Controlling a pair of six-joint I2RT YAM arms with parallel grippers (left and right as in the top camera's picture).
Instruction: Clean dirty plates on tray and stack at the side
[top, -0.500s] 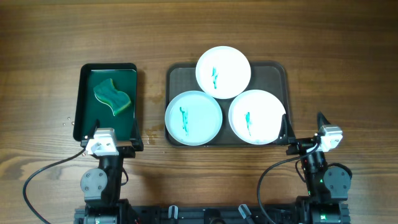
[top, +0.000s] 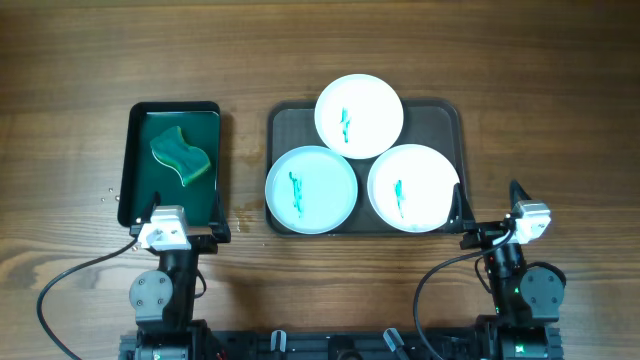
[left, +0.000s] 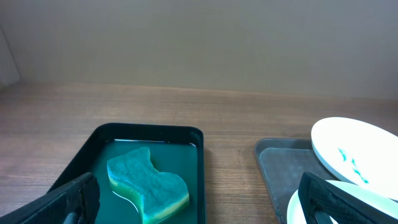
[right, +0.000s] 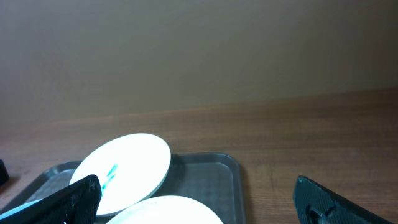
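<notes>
Wooden table (top: 80, 60), both arms parked at its near edge.

The tray (top: 283, 125), dark with a mesh-textured floor, lay centre-right on the table and carried all three plates. The far plate (top: 359, 115) sat at the tray's far rim and jutted a little past it. From overhead its near edge overlapped the rims of the other two. The near-left plate (top: 311, 190) reached slightly past the tray's left rim, and the near-right plate (top: 413, 187) stayed just inside the right rim. Each plate had a short teal-green smear near its middle. No plate was off the tray.

To the tray's left, apart from it, lay a smaller black tray (top: 127, 170) with a green floor. On that floor lay a wavy-edged green sponge (top: 180, 155), towards the far half; the left wrist view showed a yellowish underside.

The left gripper (top: 180, 232) hung over the near rim of the black tray. In its wrist view the fingers (left: 71, 200) stood spread to the frame's two lower corners, released, nothing between them. The sponge lay ahead of them, untouched.

The right gripper (top: 486, 190) stood just beside the tray's near-right corner. One finger was close to the edge of the near-right plate, though I could not tell whether it touched. Its fingers (right: 74, 198) were likewise splayed wide and gripping nothing.

A dark cable (top: 70, 275) looped from each arm's base across the table.
</notes>
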